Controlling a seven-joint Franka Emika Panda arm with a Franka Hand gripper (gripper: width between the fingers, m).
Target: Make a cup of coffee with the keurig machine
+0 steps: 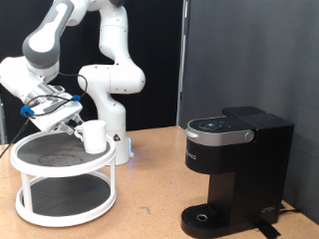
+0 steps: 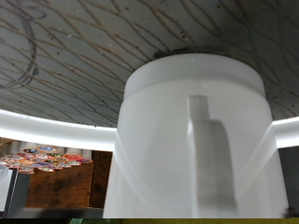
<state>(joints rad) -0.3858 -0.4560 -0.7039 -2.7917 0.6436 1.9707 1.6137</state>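
Observation:
The cup (image 1: 93,135), a plain white mug, stands on the top tier of a white round two-tier stand (image 1: 62,170), at its edge towards the exterior view's right. My gripper (image 1: 72,121) is right beside the cup, on its upper-left side in the exterior view. In the wrist view the cup (image 2: 187,140) looms large, upside down, with its handle (image 2: 211,159) facing the camera; my fingers do not show there. The keurig machine (image 1: 237,164) stands at the exterior view's right with its lid down and its round drip base (image 1: 205,216) bare.
The stand's top tier has a dark patterned surface (image 2: 84,56) and a white rim. The white robot base (image 1: 112,100) stands behind the stand. A black curtain (image 1: 249,60) hangs behind the wooden table (image 1: 150,199).

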